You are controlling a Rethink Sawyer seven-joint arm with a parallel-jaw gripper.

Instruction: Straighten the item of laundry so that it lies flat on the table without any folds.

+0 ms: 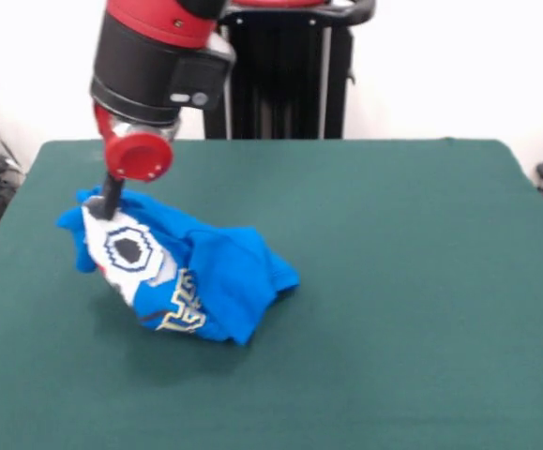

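The item of laundry [222,274], a bright blue T-shirt with a white pixel print and pale lettering, sits crumpled on the left half of the green table [402,281]. Its left end is pulled up into a peak, and the rest trails down to the right in folds. My gripper [109,208] comes down from the red and black arm onto that peak. It is shut on the cloth, with its tips buried in the white print. The print faces the camera, creased and tilted.
The green cloth stretches wide to the right of the shirt and in front of it. The table's left edge runs close to the shirt's left side. Dark cables and gear lie off the table at both sides.
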